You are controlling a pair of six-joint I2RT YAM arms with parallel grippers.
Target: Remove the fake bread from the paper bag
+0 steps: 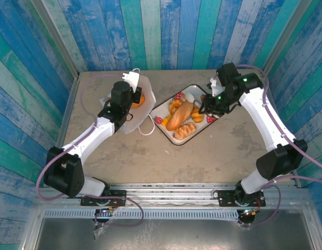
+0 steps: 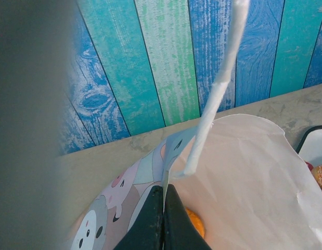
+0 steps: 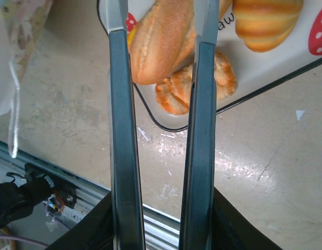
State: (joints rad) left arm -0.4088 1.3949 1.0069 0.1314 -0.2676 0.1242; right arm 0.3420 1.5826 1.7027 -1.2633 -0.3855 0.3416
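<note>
Since my left gripper (image 2: 163, 197) pinches the paper bag (image 2: 244, 177) by just its rim, fake bread (image 2: 196, 223) right beside its tips, and my right gripper (image 3: 161, 21) hangs narrow and empty, the paper might slip.

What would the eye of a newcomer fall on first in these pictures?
The glossy golden-brown toy pastries heaped on the white strawberry-print tray in the middle, with the right gripper hovering above its right side, jaws open. On the left, the left gripper pinches the edge of the white paper bag, an orange pastry inside.
</note>
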